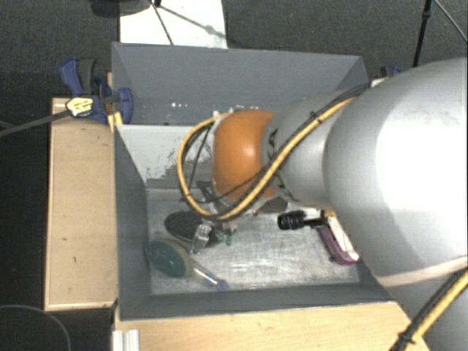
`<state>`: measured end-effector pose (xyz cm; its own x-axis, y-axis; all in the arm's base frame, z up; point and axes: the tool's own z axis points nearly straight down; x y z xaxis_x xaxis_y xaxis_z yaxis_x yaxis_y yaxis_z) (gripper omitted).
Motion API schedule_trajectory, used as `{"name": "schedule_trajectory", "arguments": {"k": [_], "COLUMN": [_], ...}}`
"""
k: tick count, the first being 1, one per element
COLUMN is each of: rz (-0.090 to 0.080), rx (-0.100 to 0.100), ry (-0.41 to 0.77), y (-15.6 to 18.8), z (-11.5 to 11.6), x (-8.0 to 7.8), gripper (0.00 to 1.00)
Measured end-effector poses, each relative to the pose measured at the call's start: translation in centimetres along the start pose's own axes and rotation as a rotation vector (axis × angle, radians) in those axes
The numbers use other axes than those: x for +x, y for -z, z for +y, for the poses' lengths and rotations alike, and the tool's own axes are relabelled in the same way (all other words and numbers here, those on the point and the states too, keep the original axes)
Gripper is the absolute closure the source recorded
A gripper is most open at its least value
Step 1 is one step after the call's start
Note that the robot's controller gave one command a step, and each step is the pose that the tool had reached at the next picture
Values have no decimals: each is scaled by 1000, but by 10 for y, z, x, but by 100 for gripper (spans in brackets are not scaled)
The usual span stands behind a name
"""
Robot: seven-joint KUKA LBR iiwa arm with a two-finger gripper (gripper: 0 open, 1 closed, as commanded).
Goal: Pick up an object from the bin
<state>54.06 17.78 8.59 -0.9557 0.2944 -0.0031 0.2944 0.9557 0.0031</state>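
My gripper (208, 232) reaches down under the orange wrist cover to the left part of the bin floor. It stands right at the right edge of a dark grey oval thing (178, 224) lying flat there. Just in front of that lies a teal round disc (166, 258). A thin clear stick with a bluish tip (205, 275) lies beside the disc, towards the front wall. I see nothing held in the gripper.
A black cylinder like a marker (295, 220) lies right of the gripper, half under the arm. A purple and white thing (341, 244) lies by the right wall. The arm covers the back and right of the bin.
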Motion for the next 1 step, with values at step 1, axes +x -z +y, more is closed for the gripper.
{"name": "schedule_trajectory", "arguments": {"k": [1], "rz": [-4], "rx": [-2], "ry": [51], "y": [148], "z": [-14], "x": [10], "gripper": [100]}}
